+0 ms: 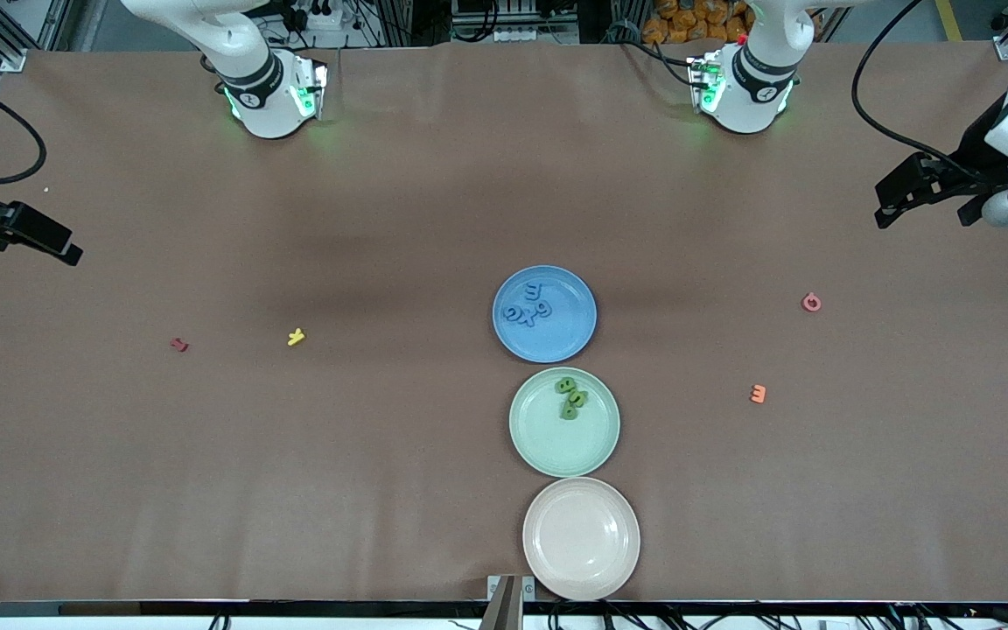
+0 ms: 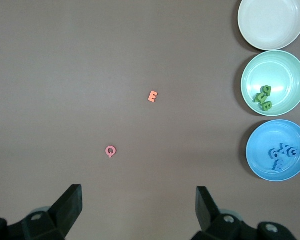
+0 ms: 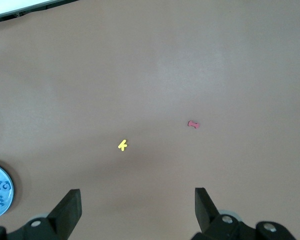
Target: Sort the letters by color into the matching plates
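Note:
The blue plate [image 1: 565,337] holds several blue letters [image 1: 528,306] in a cluster. The pale mint green plate [image 1: 556,442], just nearer the front camera, holds the green letters [image 1: 570,398] in a small pile. Both plates show in the left wrist view, blue [image 2: 265,150] and green [image 2: 285,70], with their letters [image 2: 282,154] [image 2: 264,97]. My left gripper [image 1: 887,210] [image 2: 138,200] hangs open and empty over the left arm's end of the table. My right gripper [image 1: 66,251] [image 3: 137,200] hangs open and empty over the right arm's end.
A pale pinkish-beige plate [image 1: 581,569] sits empty at the table's front edge. A pink Q [image 1: 810,303] and an orange E [image 1: 758,394] lie toward the left arm's end. A yellow letter [image 1: 296,337] and a red one [image 1: 178,345] lie toward the right arm's end.

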Action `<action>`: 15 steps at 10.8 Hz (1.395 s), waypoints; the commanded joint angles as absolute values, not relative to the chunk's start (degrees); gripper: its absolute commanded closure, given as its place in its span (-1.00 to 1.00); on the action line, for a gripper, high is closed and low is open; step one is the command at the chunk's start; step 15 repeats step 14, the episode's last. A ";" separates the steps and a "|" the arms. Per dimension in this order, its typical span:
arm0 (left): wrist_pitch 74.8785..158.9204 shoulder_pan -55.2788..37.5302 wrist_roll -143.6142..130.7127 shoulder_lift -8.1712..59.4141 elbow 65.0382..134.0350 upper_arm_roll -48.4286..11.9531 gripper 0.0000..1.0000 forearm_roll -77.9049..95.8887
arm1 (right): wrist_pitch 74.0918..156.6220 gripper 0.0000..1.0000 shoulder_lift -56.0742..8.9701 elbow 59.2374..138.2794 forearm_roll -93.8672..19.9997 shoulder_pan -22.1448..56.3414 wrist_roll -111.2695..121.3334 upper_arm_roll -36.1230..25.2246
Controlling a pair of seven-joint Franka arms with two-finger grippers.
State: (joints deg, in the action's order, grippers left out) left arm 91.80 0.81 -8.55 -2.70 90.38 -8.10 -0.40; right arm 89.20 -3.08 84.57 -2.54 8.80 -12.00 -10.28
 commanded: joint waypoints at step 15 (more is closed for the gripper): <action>89.65 1.05 -5.80 -3.52 90.44 -6.42 -1.00 0.26 | 89.03 -1.00 -3.78 82.97 -2.11 9.32 -11.87 -10.37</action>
